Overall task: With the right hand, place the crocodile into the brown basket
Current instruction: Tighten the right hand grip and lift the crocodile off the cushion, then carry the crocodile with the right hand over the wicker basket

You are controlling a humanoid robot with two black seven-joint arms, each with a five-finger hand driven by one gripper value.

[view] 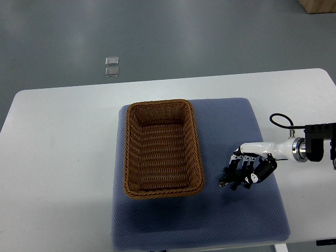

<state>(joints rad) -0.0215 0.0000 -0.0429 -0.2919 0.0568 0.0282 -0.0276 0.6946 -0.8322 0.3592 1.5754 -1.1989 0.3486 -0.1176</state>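
Down at the right of the scene, my right hand [251, 170] reaches in from the right edge, its fingers curled around a small dark crocodile [227, 178] that lies on a blue-grey mat [220, 126]. Only the toy's spiky left end pokes out past my fingertips. Near it on the left, apart from my hand, a brown wicker basket [197, 152] sits on the same mat. The mat lies on a white table [63, 157].
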